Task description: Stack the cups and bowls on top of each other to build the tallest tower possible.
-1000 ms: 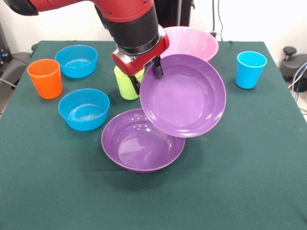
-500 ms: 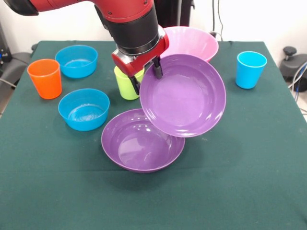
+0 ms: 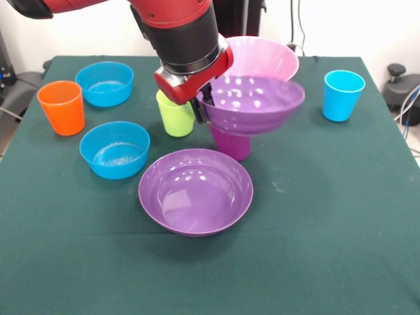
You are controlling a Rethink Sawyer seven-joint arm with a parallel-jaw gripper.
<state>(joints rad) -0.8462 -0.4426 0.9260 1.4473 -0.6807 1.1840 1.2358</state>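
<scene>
My gripper (image 3: 202, 106) is shut on the left rim of a wide purple bowl (image 3: 257, 105) and holds it level, open side up. The bowl is right over the purple cup (image 3: 231, 146); I cannot tell whether it rests on the cup or hangs just above it. A second wide purple bowl (image 3: 195, 191) lies on the table in front of them. The lime green cup (image 3: 174, 117) stands just left of the gripper. The small green bowl is out of view.
The big pink bowl (image 3: 266, 58) stands behind the held bowl. The light blue cup (image 3: 342, 96) is at the right. The orange cup (image 3: 61, 107) and two small blue bowls (image 3: 104, 83) (image 3: 115, 149) are at the left. The green table (image 3: 315, 249) ends near them.
The held purple bowl has swung from steeply tilted, facing the camera, to level. The purple cup beneath it, hidden before, now shows.
</scene>
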